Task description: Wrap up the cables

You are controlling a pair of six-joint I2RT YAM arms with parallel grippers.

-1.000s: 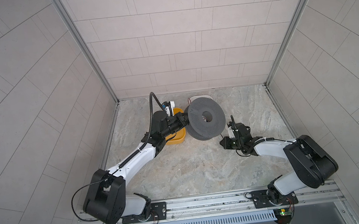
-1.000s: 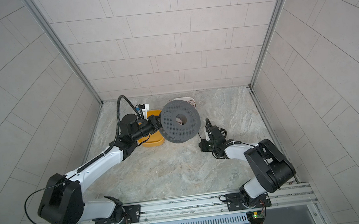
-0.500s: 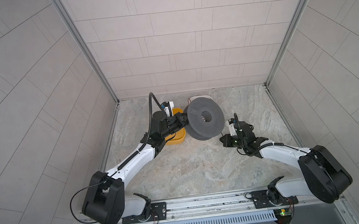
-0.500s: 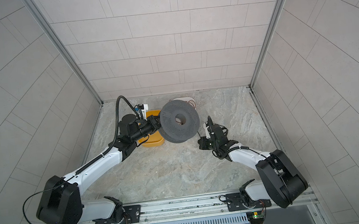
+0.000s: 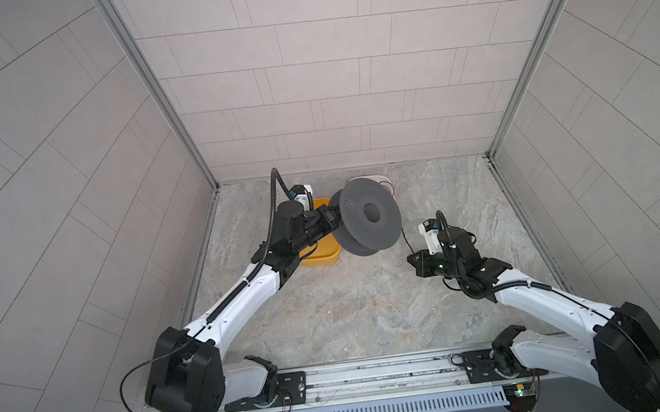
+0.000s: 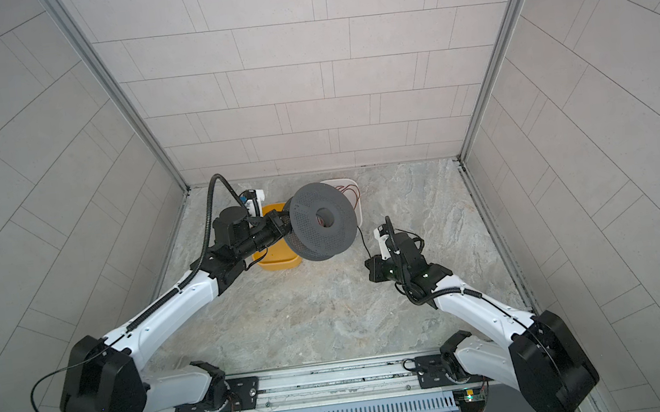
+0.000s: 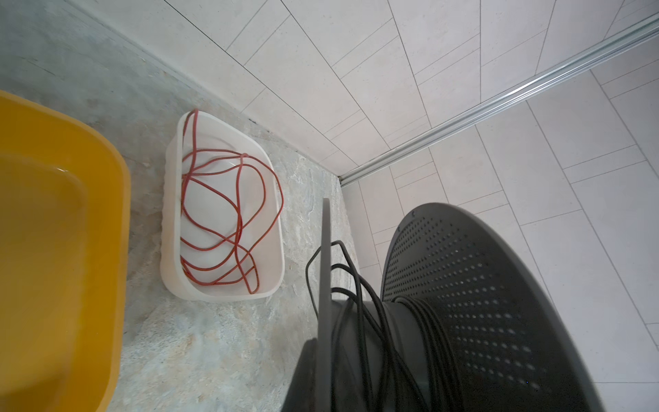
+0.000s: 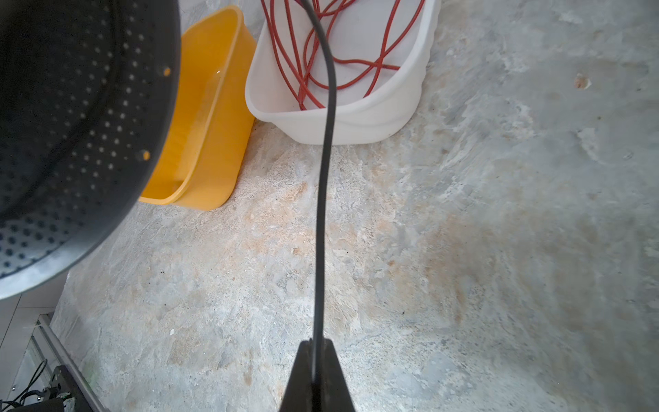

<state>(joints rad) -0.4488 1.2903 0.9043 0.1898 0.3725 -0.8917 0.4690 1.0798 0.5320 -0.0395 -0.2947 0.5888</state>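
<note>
In both top views the left gripper [image 5: 329, 220], just above the middle of the frame, is clamped on the rear flange of a dark grey perforated plastic spool [image 5: 365, 222]. It holds the spool tilted above the mottled stone table [image 5: 351, 309]. A thin black flexible cable [image 5: 405, 241] leaves the spool's right edge and runs down to the right gripper [image 5: 413, 263], right of centre, whose jaws are pressed together on it. A yellow plastic tub [image 5: 319, 258] sits at the spool's lower left, partly under the left arm. In a top view a white plastic tub [image 6: 344, 181] shows behind the spool's upper right, with a thin red wire [image 6: 348, 190] in it.

In the left wrist view the cable [image 7: 428, 321] is wound in tight turns on the hub beside the perforated flange of the spool [image 7: 481, 303]. Looser loops of it spill over the thin opposite flange. One of the gripper's own dark fingers shows at the bottom edge, against the thin flange. The white tub [image 7: 165, 214] stands on the table between the yellow tub [image 7: 53, 249] and the spool, and the red wire [image 7: 235, 214] lies loosely coiled inside it.

In the right wrist view the right gripper [image 8: 315, 344] pinches the cable [image 8: 322, 214] between two dark fingers. From there the cable runs clear of the table [image 8: 463, 249] and passes in front of the white tub [image 8: 356, 121]. The spool [image 8: 71, 125] hangs beside the yellow tub [image 8: 210, 125].
</note>
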